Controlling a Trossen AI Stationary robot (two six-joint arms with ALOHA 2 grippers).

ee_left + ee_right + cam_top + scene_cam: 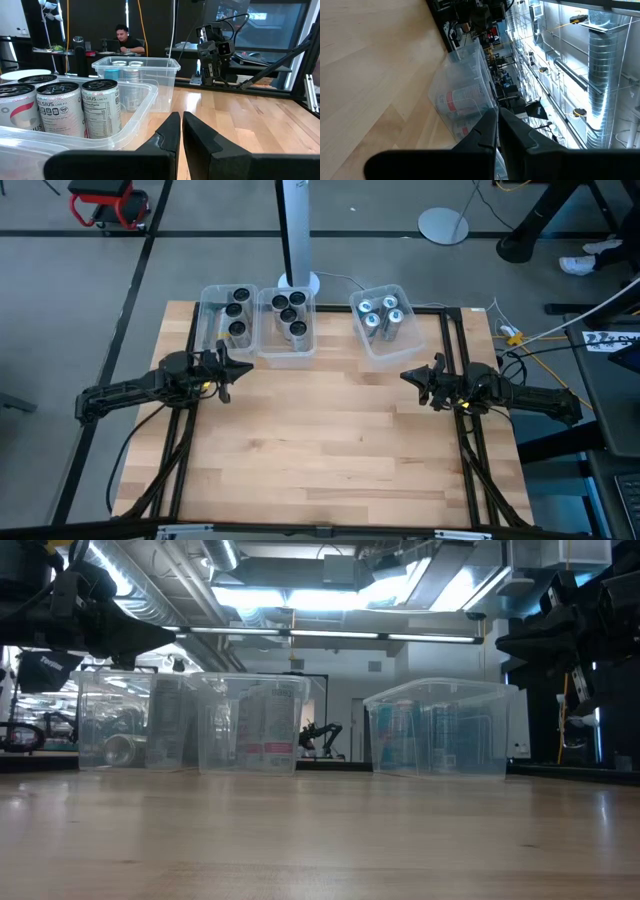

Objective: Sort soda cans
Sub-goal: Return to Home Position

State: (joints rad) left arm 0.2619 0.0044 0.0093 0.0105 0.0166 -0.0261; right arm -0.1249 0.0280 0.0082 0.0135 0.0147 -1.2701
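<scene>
So all the cans are in the three clear bins lined up along the far edge of the table (330, 450), none loose on the wood. The left bin (207, 305) has three dark-top cans (234, 310), the middle bin (270, 350) has four more of them, and the right bin (385, 350), set a bit apart and slightly skewed, has four silver cans (372, 321) with bluish tops. All but one in the left bin stand upright as far as I can see. In the left wrist view the middle bin's cans have white labels with small print. The left gripper (246, 368) hovers over the wood just in front of the left and middle bins, pointing toward the table's centre, jaws pinched together with only a sliver of a gap and nothing between them. The right gripper (404, 375) mirrors it on the other side, near the front of the right bin but not touching it, jaws closed as well and empty. A person (122, 37) sits at a desk way off in the room behind.
</scene>
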